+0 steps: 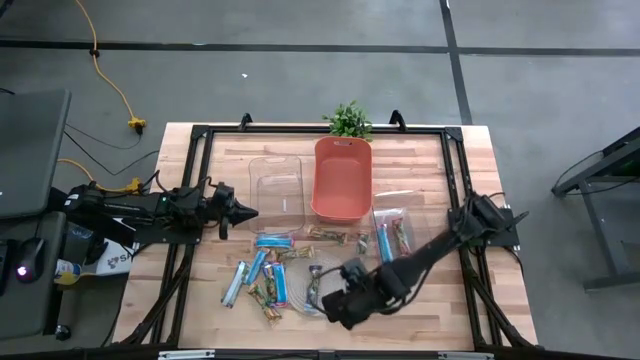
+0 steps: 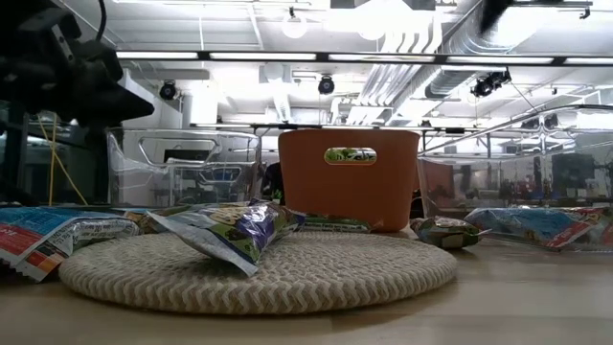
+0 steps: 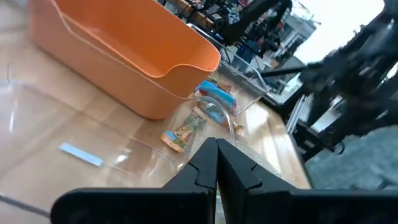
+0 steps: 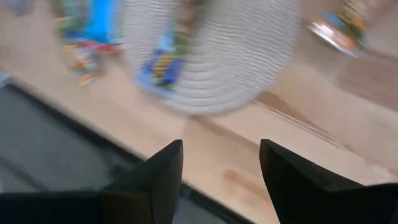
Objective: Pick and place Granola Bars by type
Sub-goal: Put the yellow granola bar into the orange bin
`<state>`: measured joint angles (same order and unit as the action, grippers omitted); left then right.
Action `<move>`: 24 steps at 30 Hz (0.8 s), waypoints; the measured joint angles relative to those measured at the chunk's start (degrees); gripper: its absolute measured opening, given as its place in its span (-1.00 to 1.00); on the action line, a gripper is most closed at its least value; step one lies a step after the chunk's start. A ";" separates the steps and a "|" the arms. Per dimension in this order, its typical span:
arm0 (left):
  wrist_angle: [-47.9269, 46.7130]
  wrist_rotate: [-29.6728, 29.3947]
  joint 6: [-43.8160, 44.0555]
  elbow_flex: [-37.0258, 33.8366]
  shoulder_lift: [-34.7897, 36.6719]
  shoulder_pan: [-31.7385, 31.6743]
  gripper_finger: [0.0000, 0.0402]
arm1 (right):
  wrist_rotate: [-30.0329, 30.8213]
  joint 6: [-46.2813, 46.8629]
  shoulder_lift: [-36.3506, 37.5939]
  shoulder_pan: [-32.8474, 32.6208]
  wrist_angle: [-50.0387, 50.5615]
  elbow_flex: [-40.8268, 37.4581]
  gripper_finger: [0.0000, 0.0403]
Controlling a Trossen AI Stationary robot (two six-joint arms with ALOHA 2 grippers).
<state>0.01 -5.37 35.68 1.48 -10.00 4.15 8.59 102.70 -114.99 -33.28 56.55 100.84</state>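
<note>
Right gripper (image 1: 335,305) hovers over the near edge of the worktop (image 1: 440,310), just beside the round woven mat (image 2: 259,268); jaws part open, nothing between them. Left gripper (image 1: 248,212) waits at the left side by the clear bin (image 1: 277,190), jaws pressed together, empty. Granola Bars (image 1: 262,278) lie scattered on the worktop in front of the orange bin (image 1: 342,180); one (image 2: 230,230) rests on the mat, a few more (image 1: 392,238) sit in a clear tray to the right.
</note>
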 joint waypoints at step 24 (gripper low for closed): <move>-0.92 4.98 3.63 0.02 0.00 0.01 -1.00 | 4.92 3.34 -0.19 7.26 -11.45 -16.39 -0.02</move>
<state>-0.91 -0.38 39.31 1.50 -9.99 4.16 13.52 106.04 -115.18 -26.02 45.10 84.44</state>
